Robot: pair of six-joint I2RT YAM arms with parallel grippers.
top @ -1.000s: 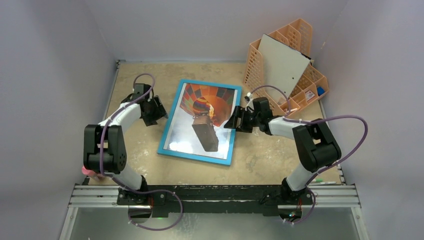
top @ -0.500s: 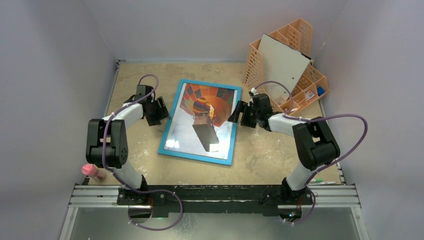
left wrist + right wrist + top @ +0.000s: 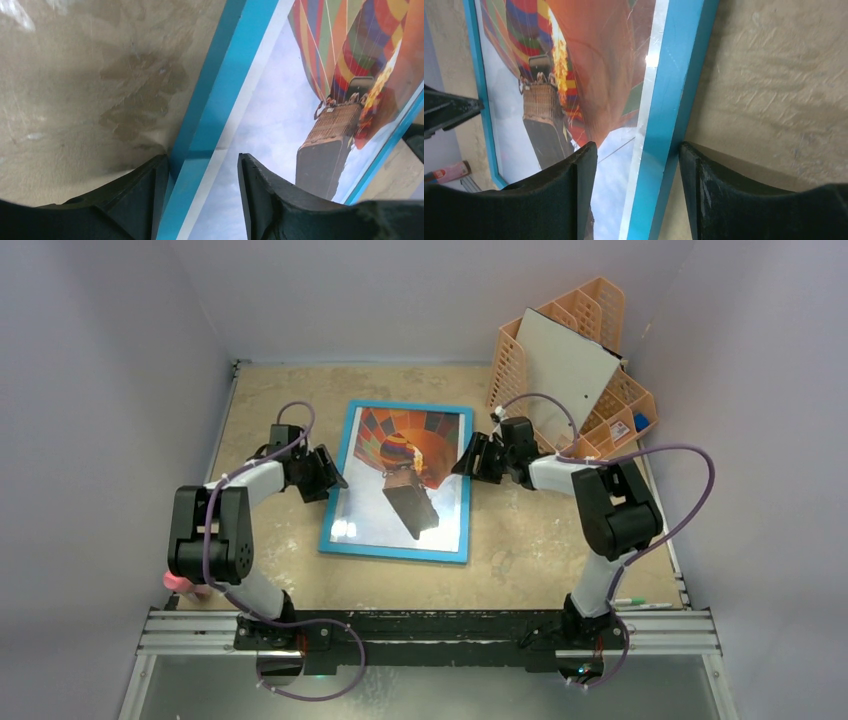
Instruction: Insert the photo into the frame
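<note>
The frame [image 3: 395, 553], bright blue, lies flat in the middle of the table with the photo [image 3: 400, 475] of a hot-air balloon showing behind its glass. My left gripper [image 3: 330, 480] stands astride its left rail. In the left wrist view that gripper [image 3: 202, 165] is open: one finger is against the frame [image 3: 225, 80] on its outer side, the other hangs over the photo [image 3: 300, 100]. My right gripper [image 3: 465, 462] is at the right rail. In the right wrist view it [image 3: 639, 150] is open astride the frame [image 3: 674, 75], its other finger over the photo [image 3: 589, 60].
An orange lattice organiser [image 3: 600, 310] stands at the back right with a grey-white board [image 3: 565, 365] leaning on it. A pink object [image 3: 180, 583] lies by the left arm's base and a pen [image 3: 640, 602] near the right base. Walls close in on three sides.
The frame has turned from tilted to nearly square with the table and shifted back a little. Both grippers have moved in onto its side rails, and the right jaws have narrowed.
</note>
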